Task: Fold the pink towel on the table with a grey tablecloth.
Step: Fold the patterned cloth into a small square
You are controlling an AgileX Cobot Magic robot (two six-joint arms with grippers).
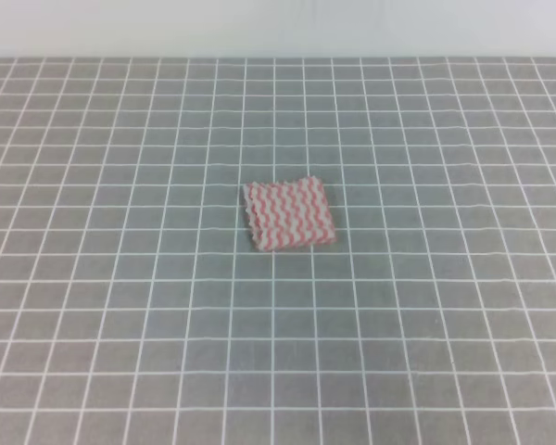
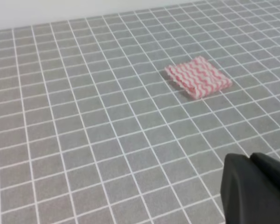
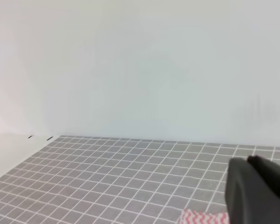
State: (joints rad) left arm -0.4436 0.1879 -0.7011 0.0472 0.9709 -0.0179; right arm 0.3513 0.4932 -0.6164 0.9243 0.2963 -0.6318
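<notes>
Pink towel [image 1: 289, 213] lies flat near the middle of the table [image 1: 111, 306], on the grey gridded cloth, nothing else touching it. Thin, soft, light by the look of it; likely to slide or bunch on the cloth rather than lift cleanly. Best hold: a pinch at a corner or along one pinked edge (left edge shows a slight layered lip). Left gripper [image 2: 256, 186] is a dark bulk at the frame corner, well apart from the towel; right gripper [image 3: 259, 189] likewise. Whether either is spread or pressed together, cannot tell.
</notes>
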